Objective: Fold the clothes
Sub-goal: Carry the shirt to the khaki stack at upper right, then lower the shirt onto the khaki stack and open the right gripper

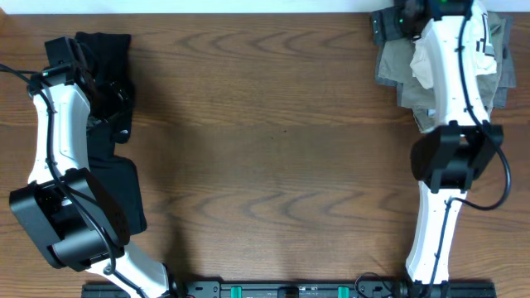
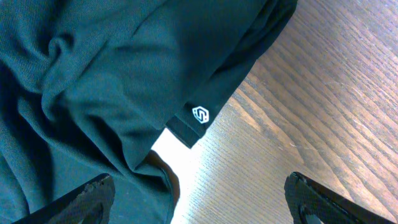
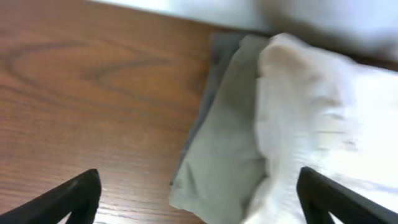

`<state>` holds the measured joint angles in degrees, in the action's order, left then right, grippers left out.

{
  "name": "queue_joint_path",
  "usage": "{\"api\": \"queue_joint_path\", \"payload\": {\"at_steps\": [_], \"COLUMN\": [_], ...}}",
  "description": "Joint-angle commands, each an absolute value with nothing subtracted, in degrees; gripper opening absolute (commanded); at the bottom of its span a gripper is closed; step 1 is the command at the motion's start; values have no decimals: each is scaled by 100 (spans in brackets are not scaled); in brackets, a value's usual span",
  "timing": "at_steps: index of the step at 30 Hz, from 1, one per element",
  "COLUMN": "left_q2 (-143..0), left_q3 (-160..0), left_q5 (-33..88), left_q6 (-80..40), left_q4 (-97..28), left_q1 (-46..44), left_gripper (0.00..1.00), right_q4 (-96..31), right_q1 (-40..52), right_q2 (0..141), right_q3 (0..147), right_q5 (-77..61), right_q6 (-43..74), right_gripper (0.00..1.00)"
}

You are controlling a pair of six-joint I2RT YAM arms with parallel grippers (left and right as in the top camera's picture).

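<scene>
Seen from the middle of the brown wooden counter [image 1: 273, 141], the crumpled black fabric garment [image 2: 93, 81] lies at 9 to 10 o'clock. Its long axis runs near-to-far along the left edge, under the left arm. The left tool [image 2: 198, 180] hangs released over its hem. In the wrist view black cloth fills 9 to 12 o'clock, wood shows toward 3 o'clock, and nothing sits between the fingers.

Farther off, at 1 to 2 o'clock in the far right corner, lies the pile. A flat grey piece [image 3: 214, 62] appears lowest, with a khaki folded piece [image 3: 224, 143] on it and a rumpled white piece [image 3: 298, 106] on top. The right tool [image 3: 198, 174] hovers released above the pile's left edge, gripping nothing.

I judge the black garment to be the left arm's to take, since that arm is nearest. It would be drawn toward 3 o'clock.
</scene>
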<state>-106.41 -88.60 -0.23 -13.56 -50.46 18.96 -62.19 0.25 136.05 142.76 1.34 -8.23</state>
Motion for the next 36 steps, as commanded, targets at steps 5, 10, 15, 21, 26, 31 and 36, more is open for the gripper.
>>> {"api": "queue_joint_path", "payload": {"at_steps": [5,10,15,21,26,31,36], "left_q2": [-10718,-10718,-10718,-10718,-10718,-10718,-10718], "left_q3": [-8833,-8833,-8833,-8833,-8833,-8833,-8833], "left_q5": [-69,-69,-69,-69,-69,-69,-69], "left_q6": [-1422,-1422,-1422,-1422,-1422,-1422,-1422], "left_q4": [-4978,-4956,-4943,-4864,-4847,-4847,-4847], "left_q1": [1894,1894,1894,1894,1894,1894,1894], "left_gripper": [88,88,88,88,88,88,89], "right_q4": [-5782,-4825,-4167,-3258,-2248,-1256,-985], "right_q1": [-744,-1157,-1393,-1529,-1614,-1754,-1822], "right_q2": [13345,13345,13347,13349,13351,13351,13351], "right_q3": [14280,14038,13413,12162,10866,9760,9441], "right_q5": [-642,-670,-670,-670,-666,-666,-644], "right_q6": [-993,-1017,-1059,-1079,-917,-659,-624], "right_gripper": [90,93,94,93,95,99,99]}}
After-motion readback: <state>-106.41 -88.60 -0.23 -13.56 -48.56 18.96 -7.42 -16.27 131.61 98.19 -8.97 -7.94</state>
